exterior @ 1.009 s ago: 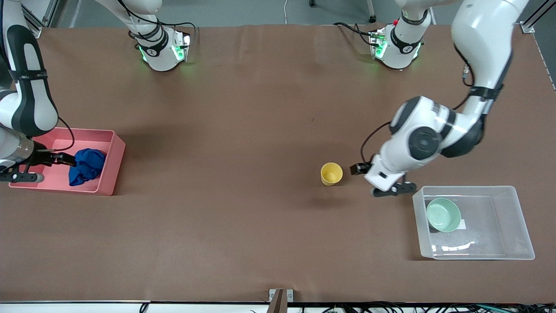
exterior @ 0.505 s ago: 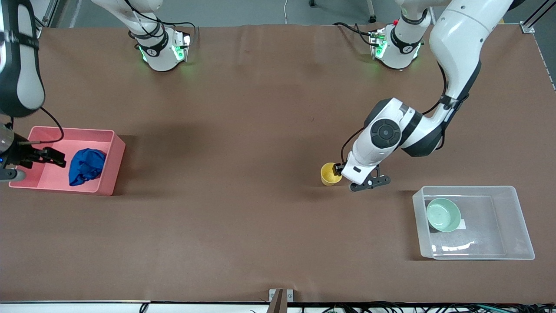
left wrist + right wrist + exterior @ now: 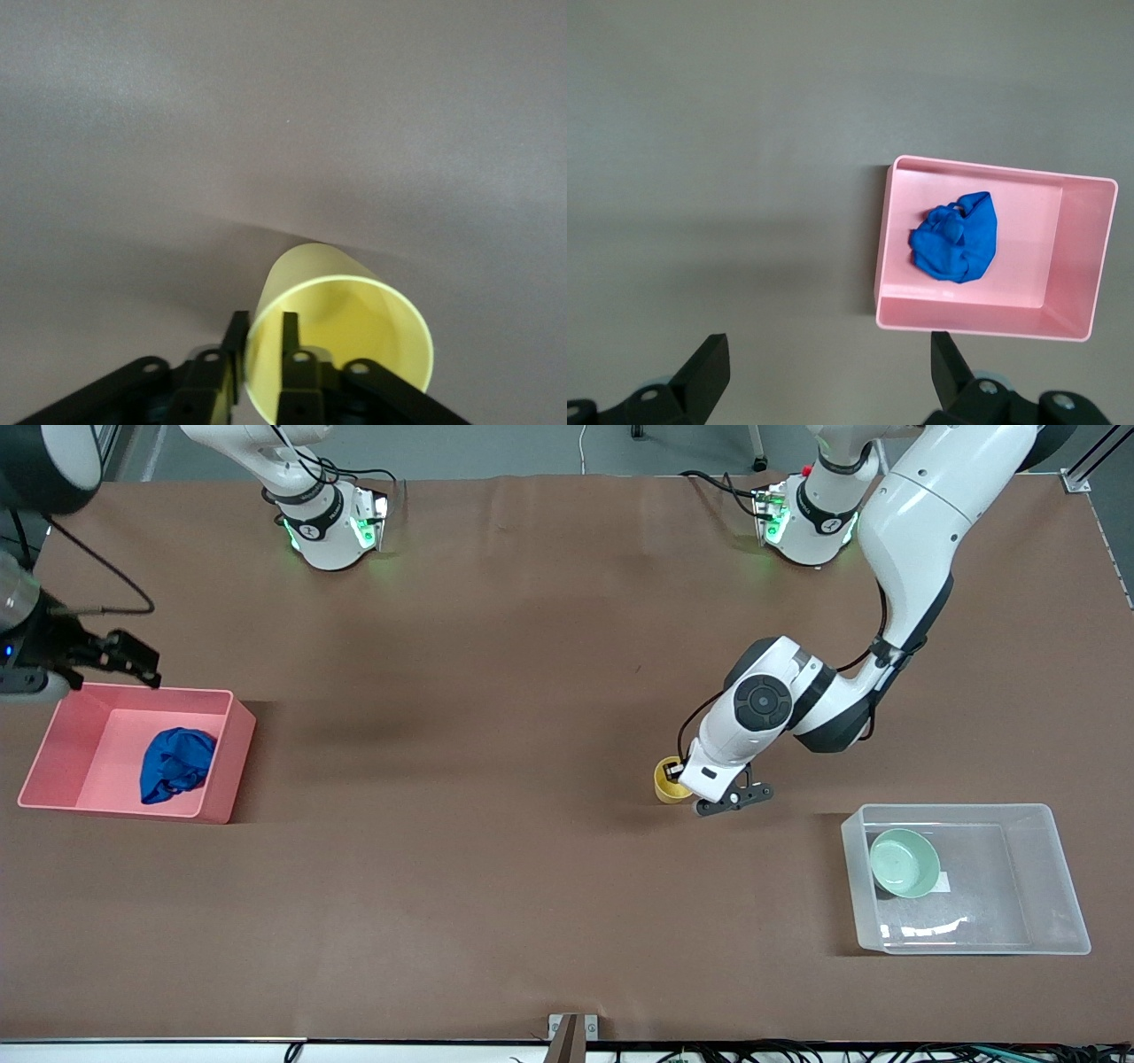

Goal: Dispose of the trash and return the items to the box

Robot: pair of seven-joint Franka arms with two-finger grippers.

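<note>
The yellow cup [image 3: 666, 781] stands upright mid-table, toward the left arm's end. My left gripper [image 3: 682, 773] is low at the cup, shut on its rim, with one finger inside and one outside; the left wrist view shows the cup [image 3: 354, 323] and the gripper [image 3: 263, 320] the same way. The blue wad [image 3: 177, 763] lies in the pink tub [image 3: 232, 760]. My right gripper [image 3: 131, 659] is open and empty, up over the table beside that tub. The right wrist view shows the gripper [image 3: 824, 354], the wad [image 3: 957, 237] and the tub [image 3: 983, 319]. The mint-green bowl [image 3: 904, 863] sits in the clear tub [image 3: 1059, 872].
The clear tub stands near the front camera at the left arm's end and has a small white sticker [image 3: 944, 882] on its floor. The pink tub stands at the right arm's end. Brown table surface lies between them.
My left gripper has moved from beside the clear tub to the yellow cup and closed on its rim. My right gripper has risen out of the pink tub, leaving the blue wad in it.
</note>
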